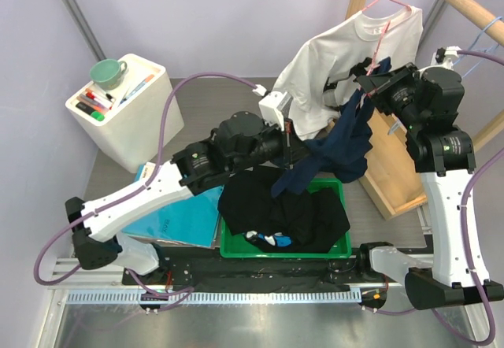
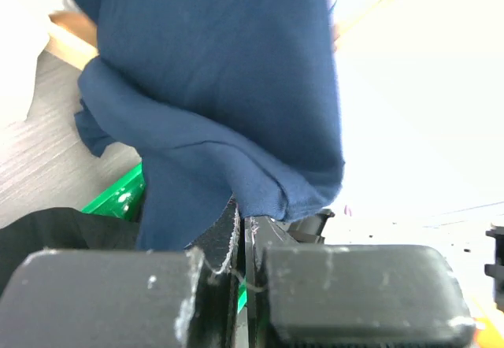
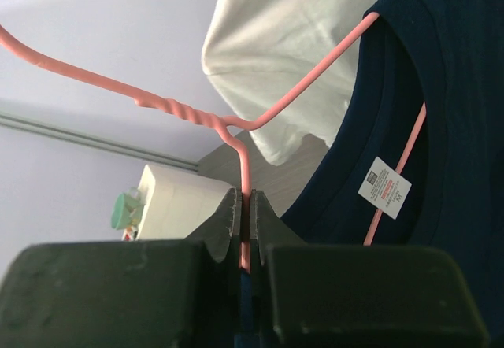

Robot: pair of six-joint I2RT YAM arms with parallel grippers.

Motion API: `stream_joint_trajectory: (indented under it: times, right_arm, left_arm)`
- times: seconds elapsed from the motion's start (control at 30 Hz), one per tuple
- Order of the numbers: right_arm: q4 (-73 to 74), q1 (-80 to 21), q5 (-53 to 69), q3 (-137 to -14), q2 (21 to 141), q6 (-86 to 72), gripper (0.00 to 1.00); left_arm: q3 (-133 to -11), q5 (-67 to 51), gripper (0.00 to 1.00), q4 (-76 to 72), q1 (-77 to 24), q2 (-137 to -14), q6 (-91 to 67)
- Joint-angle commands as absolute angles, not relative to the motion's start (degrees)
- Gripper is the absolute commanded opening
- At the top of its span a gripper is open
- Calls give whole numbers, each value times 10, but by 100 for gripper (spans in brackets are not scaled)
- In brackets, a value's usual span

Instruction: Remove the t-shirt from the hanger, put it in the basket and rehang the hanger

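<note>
Grey counter (image 1: 205, 100), green bin (image 1: 315, 251) below. Left fingers (image 2: 216, 246) pinch navy t-shirt (image 2: 213, 88) hem; right fingers (image 3: 222, 226) clamp pink hanger (image 3: 185, 112). We risk collar snagging on pull (thin hem grip may slip).

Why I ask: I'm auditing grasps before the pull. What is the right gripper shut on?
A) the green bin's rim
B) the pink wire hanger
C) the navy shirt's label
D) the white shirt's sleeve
B: in the right wrist view, the right gripper pinches the pink hanger wire just below its twisted neck, with the navy t-shirt hanging on it alongside.
</note>
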State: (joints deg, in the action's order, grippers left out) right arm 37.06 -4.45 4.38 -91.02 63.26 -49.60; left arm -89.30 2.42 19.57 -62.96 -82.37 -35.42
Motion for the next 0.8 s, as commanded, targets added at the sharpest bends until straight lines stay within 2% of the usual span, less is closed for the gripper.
stream_joint_trajectory:
  times: [0.0, 0.4, 0.77]
  right_arm:
    - [314, -48, 3, -897, 618, -458, 1]
    - [313, -47, -78, -888, 641, -453, 1]
    - [330, -47, -152, -909, 668, -523, 1]
  left_arm:
    - [-880, 32, 0, 173, -627, -742, -356]
    - [-753, 113, 0, 199, -627, -603, -369]
    - [-622, 27, 0, 121, -627, -543, -464]
